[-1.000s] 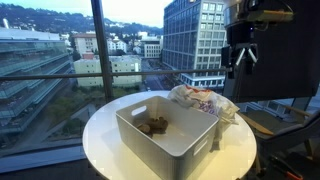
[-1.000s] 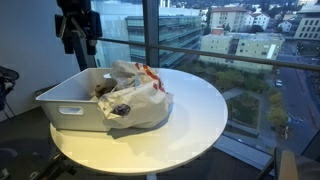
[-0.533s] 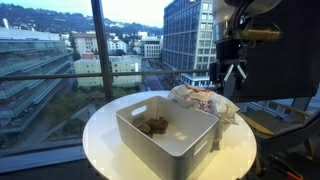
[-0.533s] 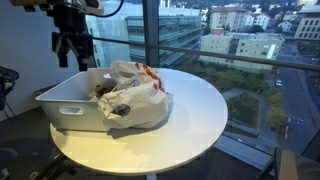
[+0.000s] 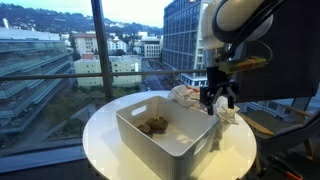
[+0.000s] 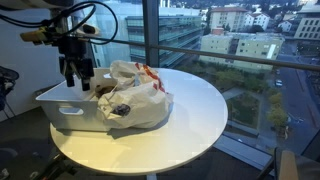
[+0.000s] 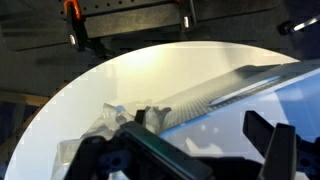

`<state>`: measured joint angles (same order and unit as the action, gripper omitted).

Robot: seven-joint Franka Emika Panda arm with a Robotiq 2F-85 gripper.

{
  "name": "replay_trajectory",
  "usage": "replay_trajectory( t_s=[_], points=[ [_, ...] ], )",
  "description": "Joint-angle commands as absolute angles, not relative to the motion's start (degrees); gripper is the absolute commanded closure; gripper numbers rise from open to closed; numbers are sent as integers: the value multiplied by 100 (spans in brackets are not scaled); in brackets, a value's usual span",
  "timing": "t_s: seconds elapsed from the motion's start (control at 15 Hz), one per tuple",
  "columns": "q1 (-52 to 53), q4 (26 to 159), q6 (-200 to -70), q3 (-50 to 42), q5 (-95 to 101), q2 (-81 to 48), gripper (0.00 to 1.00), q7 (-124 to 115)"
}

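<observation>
Hovering pincer [image 5: 218, 97], jaws apart | white bin [image 5: 150, 140]: long axis diagonal across table [image 5: 100, 135]

- Bin [image 5: 160, 140] [image 6: 68, 116]: white moulded plastic, finely ribbed outer walls, matt with a faint sheen at the rim.
- Bag [image 5: 196, 98] [image 6: 140, 95]: thin plastic film, crinkled, glossy on the folds, whitish with red print.
- Brown lumps [image 5: 155, 125] in bin: rough, dull; material not discernible.
- Table [image 5: 100, 130] [image 6: 190, 110] [image 7: 120, 85]: white top, smooth, semi-gloss, reflecting window light.
- Gripper [image 5: 219, 103] [image 6: 77, 82]: black, matt, hard plastic or coated metal; cannot tell which.
- Window glass [image 5: 50, 60]: clear, glossy.
- Window frame [image 5: 98, 45]: dark, matt, metal by the look.
</observation>
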<state>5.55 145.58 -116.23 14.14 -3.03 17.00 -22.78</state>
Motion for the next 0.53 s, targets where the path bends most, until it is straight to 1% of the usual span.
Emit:
replay_trajectory(
  t_s=[0.0, 0.47],
  points=[
    [548, 14670, -12196, 1480, 62, 1515, 0, -2816],
    [581, 14371, -13268, 1465, 446, 884, 0, -3034]
  ],
)
